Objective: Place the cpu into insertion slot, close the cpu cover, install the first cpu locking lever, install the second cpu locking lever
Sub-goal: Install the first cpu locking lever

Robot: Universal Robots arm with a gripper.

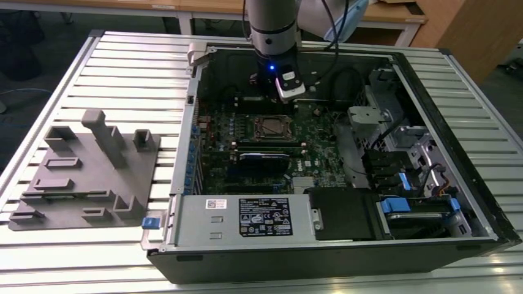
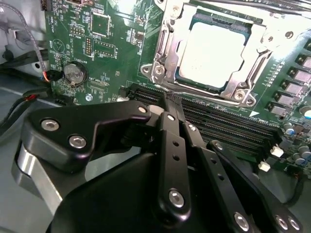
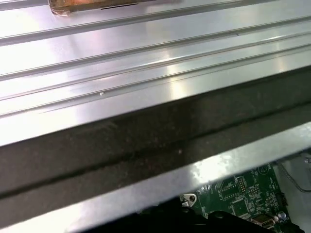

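The tool (image 2: 171,101) hangs clenched on nothing over the memory slots (image 2: 228,124), just beside the cpu cover (image 2: 163,46). That cover lies flat around the cpu (image 2: 211,48), which sits in its slot on the motherboard (image 2: 107,53)

A robotics lab or workshop is indicated: an opened computer case (image 1: 327,262) is laid on a slatted aluminium table (image 1: 122,61), a grey fixture block (image 1: 90,177) is set beside it, a robot arm (image 1: 274,24) is poised above, and wooden desks (image 1: 394,13) are seen behind.
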